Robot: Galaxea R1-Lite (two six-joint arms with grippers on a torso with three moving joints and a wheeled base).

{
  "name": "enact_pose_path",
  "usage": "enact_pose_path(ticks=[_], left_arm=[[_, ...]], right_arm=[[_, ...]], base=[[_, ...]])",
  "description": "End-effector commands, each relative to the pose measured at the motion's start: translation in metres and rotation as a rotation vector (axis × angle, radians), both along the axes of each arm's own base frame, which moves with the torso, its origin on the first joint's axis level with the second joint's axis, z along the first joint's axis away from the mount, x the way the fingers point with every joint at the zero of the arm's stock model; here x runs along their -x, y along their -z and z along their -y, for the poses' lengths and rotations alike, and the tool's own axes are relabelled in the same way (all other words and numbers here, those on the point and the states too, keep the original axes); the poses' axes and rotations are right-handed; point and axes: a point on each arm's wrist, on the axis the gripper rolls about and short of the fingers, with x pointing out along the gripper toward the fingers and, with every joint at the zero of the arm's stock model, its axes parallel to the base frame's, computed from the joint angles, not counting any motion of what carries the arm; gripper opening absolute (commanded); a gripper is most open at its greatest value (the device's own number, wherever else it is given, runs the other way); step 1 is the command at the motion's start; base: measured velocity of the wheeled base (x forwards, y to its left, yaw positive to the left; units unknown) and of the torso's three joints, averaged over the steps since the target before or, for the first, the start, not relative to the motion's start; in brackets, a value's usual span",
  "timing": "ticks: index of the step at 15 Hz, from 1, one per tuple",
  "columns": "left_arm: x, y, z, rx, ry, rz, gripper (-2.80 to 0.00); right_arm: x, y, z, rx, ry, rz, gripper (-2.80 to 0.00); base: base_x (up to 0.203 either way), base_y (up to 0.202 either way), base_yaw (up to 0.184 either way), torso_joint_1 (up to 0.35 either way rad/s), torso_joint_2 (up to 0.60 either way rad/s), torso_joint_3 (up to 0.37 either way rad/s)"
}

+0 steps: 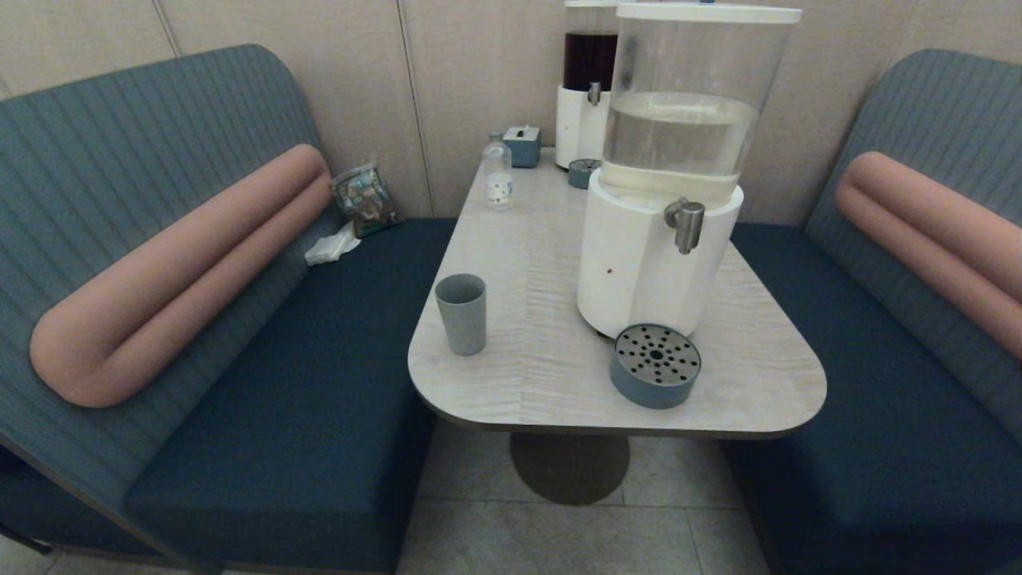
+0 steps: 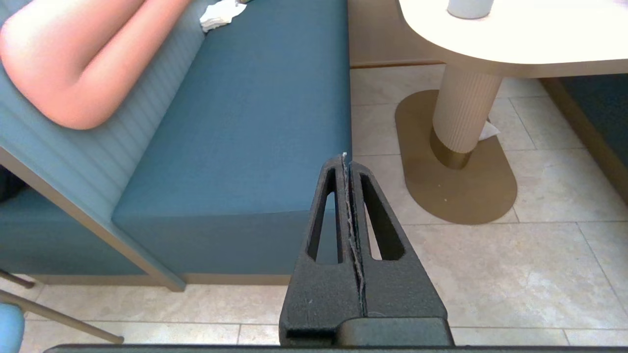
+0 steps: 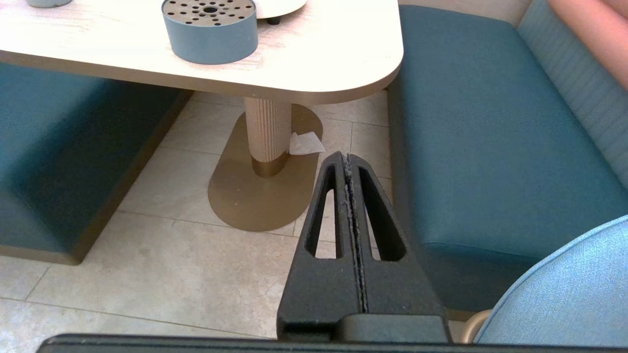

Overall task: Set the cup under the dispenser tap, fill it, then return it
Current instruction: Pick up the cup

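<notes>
The cup [image 1: 461, 312] stands upright and empty near the counter's [image 1: 551, 263] left front edge, well apart from the dispenser tap [image 1: 685, 223]. The tap projects from the white base of the large dispenser [image 1: 663, 176], whose clear tank holds clear liquid. A round blue drip tray [image 1: 655, 365] with a perforated metal top sits on the counter just in front of the dispenser base, below the tap. Farther back stand a small clear bottle [image 1: 498, 174] and a second dispenser [image 1: 587, 88] with dark liquid. The left hand [image 2: 347, 162] hangs low over the tiled floor beside the blue bench [image 2: 235, 122], fingers pressed together, holding nothing. The right hand [image 3: 347, 159] hangs likewise, fingers together and empty, near the counter's pedestal [image 3: 267, 137].
</notes>
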Motion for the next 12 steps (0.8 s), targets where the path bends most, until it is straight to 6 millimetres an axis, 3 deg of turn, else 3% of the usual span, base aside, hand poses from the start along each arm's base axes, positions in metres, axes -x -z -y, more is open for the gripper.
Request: enact_pose_path(ticks=[1, 12], left_arm=[[0.0000, 0.0001, 0.0000, -0.001, -0.001, -0.001, -2.80], [-0.0011, -0.0002, 0.0000, -0.005, -0.001, 0.025, -2.80]], right_arm=[[0.0001, 0.0000, 0.0000, 0.001, -0.001, 0.002, -2.80], [0.0003, 0.0000, 0.0000, 0.002, -0.001, 0.004, -2.80]], base=[[0.000, 0.000, 0.000, 0.000, 0.00, 0.000], [0.000, 0.000, 0.000, 0.000, 0.00, 0.000]])
